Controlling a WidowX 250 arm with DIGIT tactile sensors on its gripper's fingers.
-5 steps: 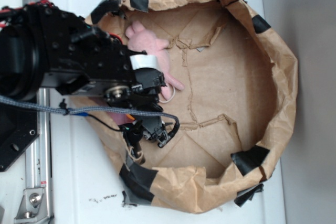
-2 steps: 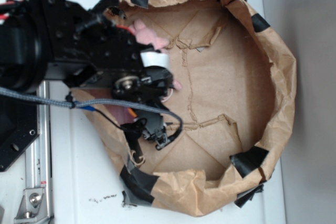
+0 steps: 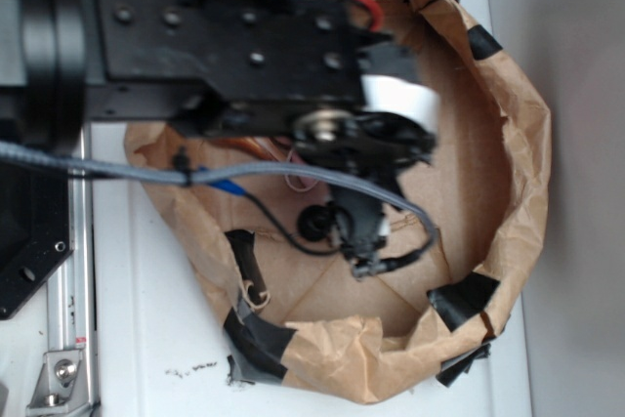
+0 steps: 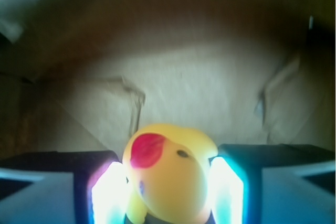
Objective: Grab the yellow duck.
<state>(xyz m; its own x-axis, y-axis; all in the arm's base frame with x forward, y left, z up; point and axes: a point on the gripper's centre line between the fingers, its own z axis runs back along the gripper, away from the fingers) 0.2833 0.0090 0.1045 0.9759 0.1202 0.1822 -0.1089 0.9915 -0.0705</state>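
From the exterior view, the robot arm [image 3: 244, 56] reaches over a round enclosure walled with crumpled brown paper [image 3: 518, 144] and patched with black tape [image 3: 464, 295]. The arm covers much of the paper floor, and the end effector [image 3: 361, 231] hangs over the middle of the enclosure, pointing down the picture. The yellow duck cannot be seen from here; it is hidden by the arm, and so are any other toys in the pen. A grey braided cable [image 3: 244, 173] runs across the arm. The enclosure sits on a white table [image 3: 146, 339], with a metal rail [image 3: 68, 339] along its left side and a plain grey surface to the right.

In the wrist view, the yellow duck [image 4: 168, 174] sits squarely between the two fingers, its red beak [image 4: 148, 150] turned towards the camera. The finger pads [image 4: 110, 195] press against both sides of its body, so the end effector is closed around the duck. The brown paper floor [image 4: 194, 82] lies behind and looks some way off, which suggests the duck is already lifted clear. By that reading the grab is done; what remains is only to hold it securely.
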